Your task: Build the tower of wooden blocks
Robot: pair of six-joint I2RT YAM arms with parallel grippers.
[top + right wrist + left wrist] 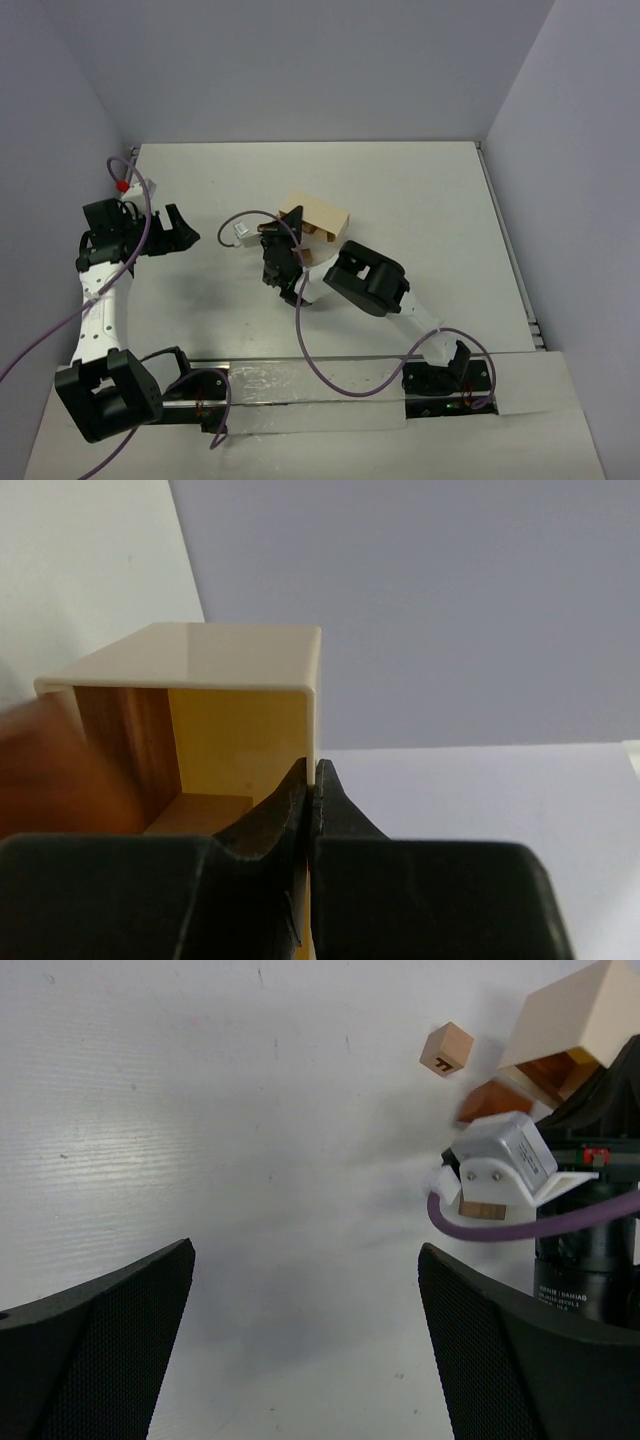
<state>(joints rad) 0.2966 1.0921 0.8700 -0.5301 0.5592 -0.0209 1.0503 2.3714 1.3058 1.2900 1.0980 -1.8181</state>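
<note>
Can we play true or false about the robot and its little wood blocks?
1. The left hand is open with nothing in it. True.
2. The right hand is wide open. False: it is shut, with its tips right at the side wall of the pale box.
3. One small tan block lies on the table, apart from the box. True.
4. A tall tower of blocks stands on the table. False: no tower is built yet, and reddish-brown blocks sit inside the box.
5. The left hand is touching the box. False: it is off to the side, away from it.
</note>
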